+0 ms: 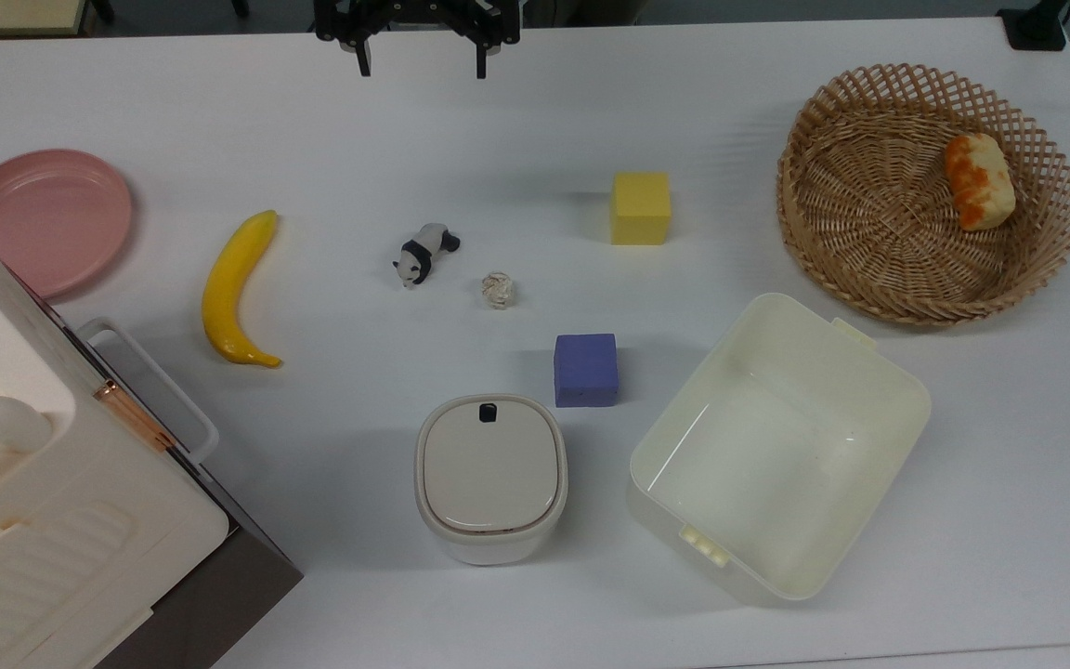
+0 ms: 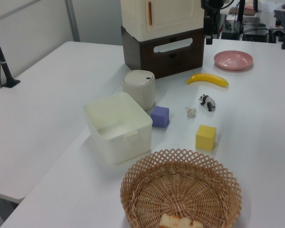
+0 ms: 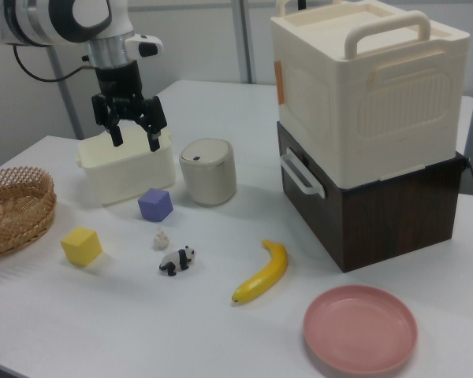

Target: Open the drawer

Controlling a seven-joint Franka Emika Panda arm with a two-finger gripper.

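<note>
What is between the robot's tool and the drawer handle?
In the right view, the tool hangs open above the table; between it and the drawer's white handle stands the lidded bin.

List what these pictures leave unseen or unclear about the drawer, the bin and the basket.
- Drawer inside: hidden in all views; it is shut behind its dark front.
- Cabinet: cut off by the top view's left and bottom edges.
- Bin contents: hidden by its closed lid.
- Food in the basket: cut off by the left view's bottom edge.
- Basket: cut off by the right view's left edge.
</note>
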